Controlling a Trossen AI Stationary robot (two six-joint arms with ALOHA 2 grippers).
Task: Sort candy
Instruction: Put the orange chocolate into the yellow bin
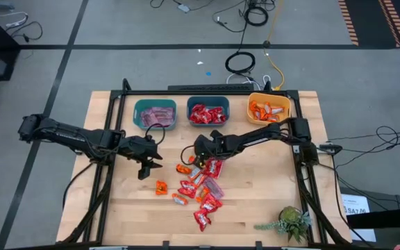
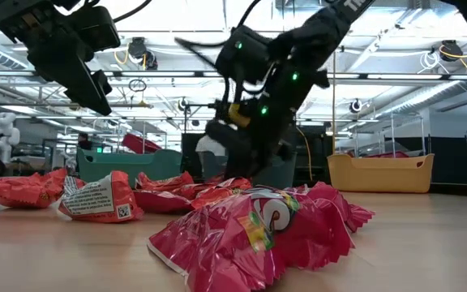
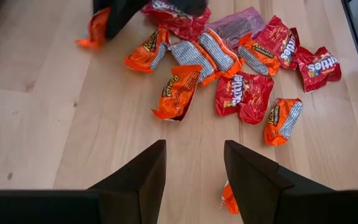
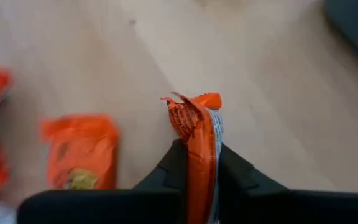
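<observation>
The candy is a loose pile of red, orange and mauve wrapped sweets (image 1: 200,189) lying flat on the wooden table, also in the left wrist view (image 3: 229,56). My right gripper (image 1: 190,158) is at the pile's far-left edge, shut on one orange candy (image 4: 197,124). My left gripper (image 1: 146,169) hovers left of the pile, open (image 3: 194,146) and touching nothing. A single orange candy (image 1: 161,186) lies on the wood near it. That orange piece (image 3: 229,200) peeks out beside one left finger. My right gripper pinches the orange candy between its two fingers by one end (image 4: 199,138). The crumpled free end (image 4: 191,104) sticks out past the fingertips. The fingers slant down from the table's right side. Whether the free end touches the table I cannot tell.
Three bins stand in a row at the far edge: a teal one with mauve sweets (image 1: 155,104), a teal one with red sweets (image 1: 207,103) and a yellow one with orange sweets (image 1: 269,99). A small plant (image 1: 292,222) sits at the near right corner. Bare wood lies left of the pile.
</observation>
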